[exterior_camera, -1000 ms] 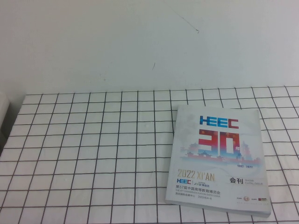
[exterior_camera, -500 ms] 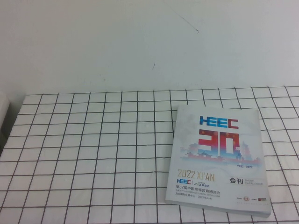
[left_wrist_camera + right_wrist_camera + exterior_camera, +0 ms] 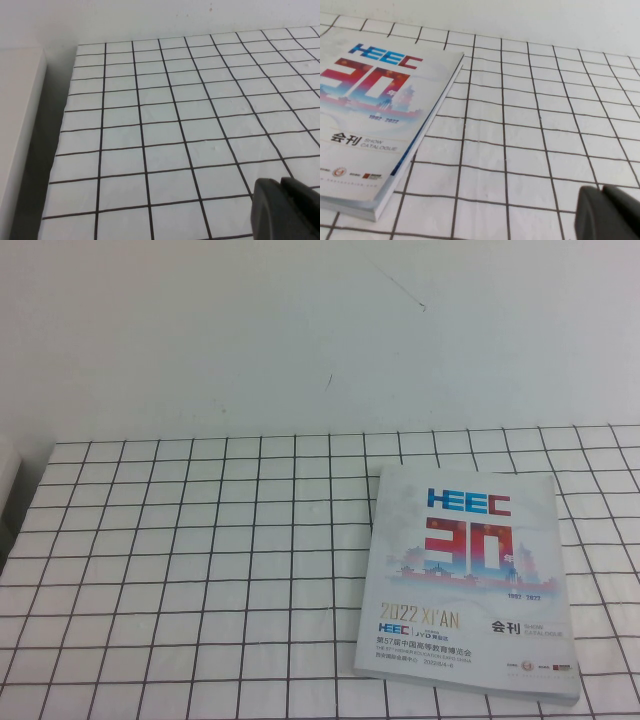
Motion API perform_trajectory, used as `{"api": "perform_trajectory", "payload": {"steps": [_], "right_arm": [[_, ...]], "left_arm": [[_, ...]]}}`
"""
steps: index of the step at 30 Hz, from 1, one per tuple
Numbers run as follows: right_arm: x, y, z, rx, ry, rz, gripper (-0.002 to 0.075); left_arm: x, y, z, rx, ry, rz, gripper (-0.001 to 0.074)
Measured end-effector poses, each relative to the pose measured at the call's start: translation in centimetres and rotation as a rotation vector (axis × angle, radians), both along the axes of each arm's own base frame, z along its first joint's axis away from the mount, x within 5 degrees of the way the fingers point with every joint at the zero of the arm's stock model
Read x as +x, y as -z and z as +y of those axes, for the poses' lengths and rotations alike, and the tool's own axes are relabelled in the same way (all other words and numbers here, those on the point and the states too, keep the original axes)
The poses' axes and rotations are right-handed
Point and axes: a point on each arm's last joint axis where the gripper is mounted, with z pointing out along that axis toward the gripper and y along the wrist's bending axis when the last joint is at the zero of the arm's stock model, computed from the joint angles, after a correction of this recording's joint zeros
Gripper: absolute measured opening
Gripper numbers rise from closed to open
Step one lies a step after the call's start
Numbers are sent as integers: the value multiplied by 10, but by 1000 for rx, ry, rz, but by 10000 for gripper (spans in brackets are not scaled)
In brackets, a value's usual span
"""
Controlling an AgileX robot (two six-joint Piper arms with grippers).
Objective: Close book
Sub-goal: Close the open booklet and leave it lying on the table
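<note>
Book [image 3: 468, 585] is seen closed, cover up, flat on the gridded surface [image 3: 200, 560], right side. Left gripper [image 3: 281, 189] is held low over bare grid, right gripper [image 3: 603, 194] beside the book; both are seen only at the edges of their wrist views.

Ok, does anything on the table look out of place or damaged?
Nothing damaged or spilled. The book lies flat on the checked cloth, cover already shut, turned slightly off the grid lines. The left gripper and right gripper show only at the edges of their wrist views, above bare cloth, clear of the book.
</note>
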Motion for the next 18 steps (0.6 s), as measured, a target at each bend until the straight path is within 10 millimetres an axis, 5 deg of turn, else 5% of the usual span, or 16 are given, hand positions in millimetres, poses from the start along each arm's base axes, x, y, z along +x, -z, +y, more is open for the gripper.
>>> {"api": "perform_trajectory", "payload": {"steps": [18], "right_arm": [[0,0,0,11,4,1,-3]], "left_arm": [[0,0,0,0,0,0,-4]]}}
